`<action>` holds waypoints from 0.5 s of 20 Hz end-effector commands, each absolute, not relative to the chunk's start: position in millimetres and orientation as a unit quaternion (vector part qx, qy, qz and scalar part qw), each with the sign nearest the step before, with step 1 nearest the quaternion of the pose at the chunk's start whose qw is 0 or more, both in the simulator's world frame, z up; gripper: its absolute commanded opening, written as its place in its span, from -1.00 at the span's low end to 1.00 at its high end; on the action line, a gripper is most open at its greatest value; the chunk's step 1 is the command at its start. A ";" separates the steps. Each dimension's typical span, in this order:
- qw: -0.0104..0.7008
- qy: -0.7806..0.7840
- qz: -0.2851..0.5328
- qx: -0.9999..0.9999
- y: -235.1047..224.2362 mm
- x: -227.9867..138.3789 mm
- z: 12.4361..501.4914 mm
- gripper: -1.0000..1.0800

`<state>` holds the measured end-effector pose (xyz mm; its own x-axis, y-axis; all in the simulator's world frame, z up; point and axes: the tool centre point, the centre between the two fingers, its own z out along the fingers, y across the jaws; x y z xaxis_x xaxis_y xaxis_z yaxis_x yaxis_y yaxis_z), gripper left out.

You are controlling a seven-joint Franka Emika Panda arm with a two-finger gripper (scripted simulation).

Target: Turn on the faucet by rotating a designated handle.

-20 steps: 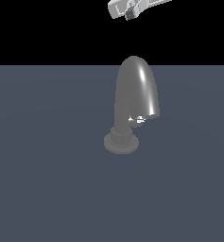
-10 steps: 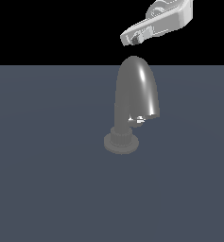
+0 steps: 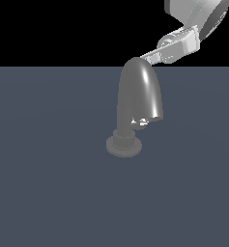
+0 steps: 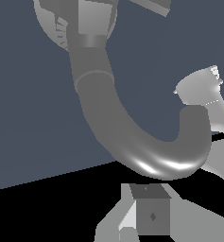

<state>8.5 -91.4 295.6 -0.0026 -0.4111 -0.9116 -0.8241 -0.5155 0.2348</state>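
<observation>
The dull grey faucet stands on the dark floor, its wide arched spout rising from a round ribbed base collar. The handle is a small stub with white glints, tucked under the spout's end. My gripper reaches in from the exterior view's upper right, its tip just behind the top of the arch. In the wrist view the faucet curves across the picture. Part of my own body flares out pale beyond the spout's end, and my gripper sits close under the bend. Whether the fingers are apart does not show.
A flat dark blue-grey floor spreads around the faucet, with black background above it. My arm's pale wrist link fills the exterior view's upper right corner.
My gripper has come down and toward the exterior view's right, from high above the faucet to just behind the top of the spout. The faucet and handle have not moved.
</observation>
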 end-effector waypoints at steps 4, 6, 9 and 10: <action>0.203 0.481 0.578 -0.628 -101.3 11.2 267.5 -1.00; 0.207 0.490 0.589 -0.608 -104.6 11.1 257.1 -1.00; 0.214 0.503 0.606 -0.577 -109.2 10.0 241.1 -1.00; 0.216 0.508 0.612 -0.567 -110.7 9.3 235.8 -1.00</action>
